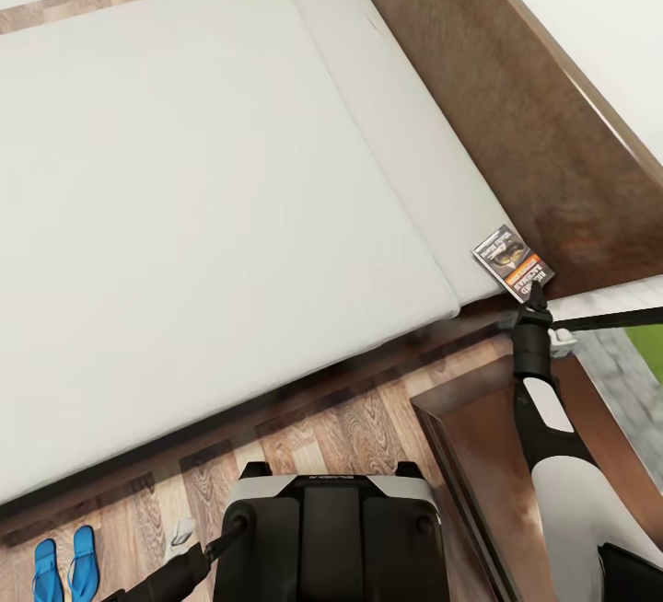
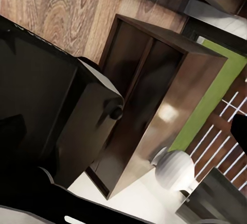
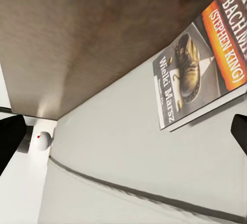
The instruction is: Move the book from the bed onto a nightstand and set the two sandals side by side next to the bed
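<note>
The book [image 1: 512, 263] lies flat on the off-white mattress [image 1: 203, 215] of the bed [image 1: 516, 114], at the corner next to the dark headboard, and my right jaws [image 1: 534, 307] are just before its near edge. In the right wrist view its cover is cut off at the border, and my two fingertips [image 3: 10, 142] stand wide apart with nothing between them. My left jaws I cannot judge. The two blue sandals [image 1: 64, 570] lie side by side on the wood floor [image 1: 350, 427], partly cut off. A dark nightstand [image 1: 488, 455] stands under my right arm.
</note>
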